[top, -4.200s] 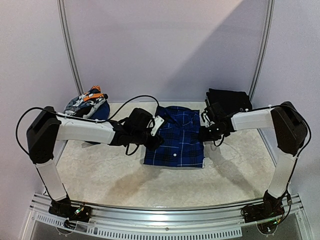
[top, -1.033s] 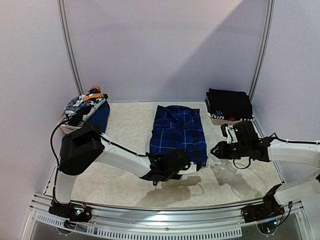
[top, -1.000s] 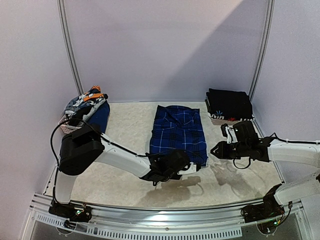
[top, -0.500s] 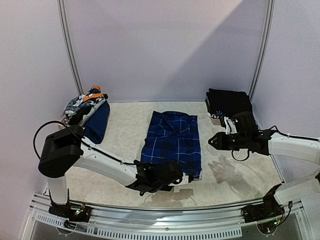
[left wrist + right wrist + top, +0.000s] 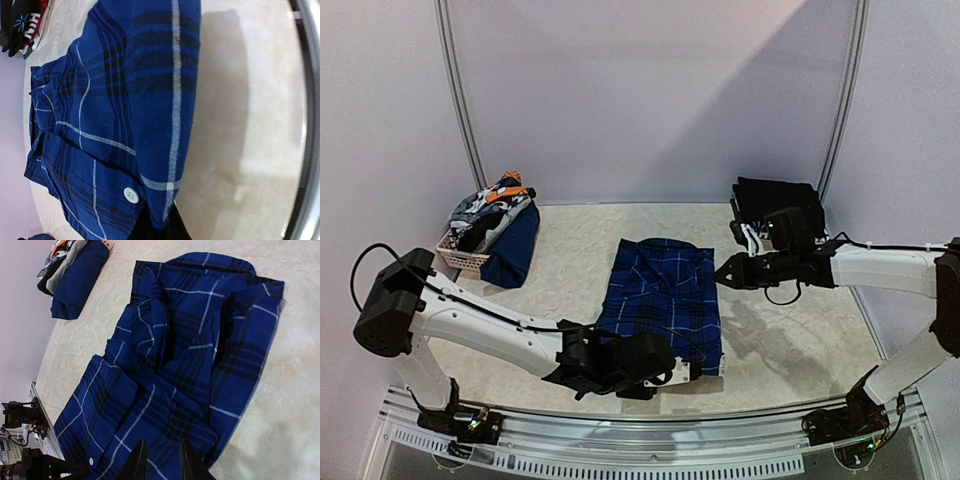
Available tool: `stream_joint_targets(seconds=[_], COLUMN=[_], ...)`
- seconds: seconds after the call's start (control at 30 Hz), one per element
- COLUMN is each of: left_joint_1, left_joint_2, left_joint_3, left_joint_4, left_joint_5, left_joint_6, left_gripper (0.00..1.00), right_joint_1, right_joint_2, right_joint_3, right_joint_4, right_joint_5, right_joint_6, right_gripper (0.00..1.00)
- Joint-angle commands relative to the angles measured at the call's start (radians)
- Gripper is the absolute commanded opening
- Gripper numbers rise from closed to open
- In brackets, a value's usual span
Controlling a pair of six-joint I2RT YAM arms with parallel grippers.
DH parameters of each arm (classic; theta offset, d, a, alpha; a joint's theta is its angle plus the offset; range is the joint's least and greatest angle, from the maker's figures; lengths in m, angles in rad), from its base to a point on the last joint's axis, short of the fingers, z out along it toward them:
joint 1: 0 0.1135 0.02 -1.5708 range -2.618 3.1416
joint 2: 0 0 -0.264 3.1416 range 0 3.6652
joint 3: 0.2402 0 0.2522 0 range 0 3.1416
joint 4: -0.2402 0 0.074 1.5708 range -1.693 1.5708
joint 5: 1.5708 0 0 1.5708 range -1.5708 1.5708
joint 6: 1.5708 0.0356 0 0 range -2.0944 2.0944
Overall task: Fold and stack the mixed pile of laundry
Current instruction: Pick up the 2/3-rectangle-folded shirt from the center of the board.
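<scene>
The blue plaid shirt (image 5: 665, 298) lies folded at the table's middle, slightly skewed. My left gripper (image 5: 686, 372) is shut on its near right hem corner; in the left wrist view the shirt (image 5: 125, 100) runs down into the closed dark jaws of the left gripper (image 5: 160, 229), beside a white button. My right gripper (image 5: 723, 275) hovers at the shirt's right edge. In the right wrist view its fingers (image 5: 136, 464) stand a little apart above the shirt (image 5: 190, 350), holding nothing. The rest of the mixed laundry pile (image 5: 488, 212) sits at the far left.
A pale basket (image 5: 453, 258) holds the patterned pieces, with a dark blue garment (image 5: 510, 250) draped beside it. A folded black stack (image 5: 778, 205) sits at the back right. The metal rail (image 5: 650, 415) runs along the near edge, close to the left gripper.
The left gripper has dragged the shirt's near corner toward the near edge, so the shirt slid nearer and skewed. The right arm swung left and farther back, to the shirt's right edge.
</scene>
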Motion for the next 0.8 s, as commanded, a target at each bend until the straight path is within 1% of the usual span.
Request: stream_joint_targets(seconds=[0.0, 0.2, 0.33, 0.63, 0.77], left_joint_1=[-0.044, -0.075, -0.091, -0.11, -0.111], left_joint_2=[-0.068, -0.13, -0.133, -0.131, -0.122], left_joint_3=[-0.008, 0.012, 0.051, 0.114, 0.131], left_joint_4=[-0.089, -0.159, -0.223, -0.265, -0.271], left_joint_5=[0.051, 0.048, 0.027, 0.024, 0.024], left_joint_6=[-0.062, -0.074, -0.077, -0.057, -0.05], left_gripper=[0.0, 0.0, 0.0, 0.0, 0.0], right_joint_1=[0.022, 0.083, 0.134, 0.216, 0.248], right_joint_2=[0.087, 0.226, 0.302, 0.463, 0.492], right_joint_3=[0.079, 0.175, 0.203, 0.218, 0.209], right_joint_4=[0.013, 0.005, 0.025, 0.129, 0.183], right_joint_5=[-0.103, -0.192, -0.238, -0.364, -0.422], right_joint_6=[-0.038, -0.062, -0.074, -0.093, -0.129], right_gripper=[0.22, 0.18, 0.17, 0.12, 0.12])
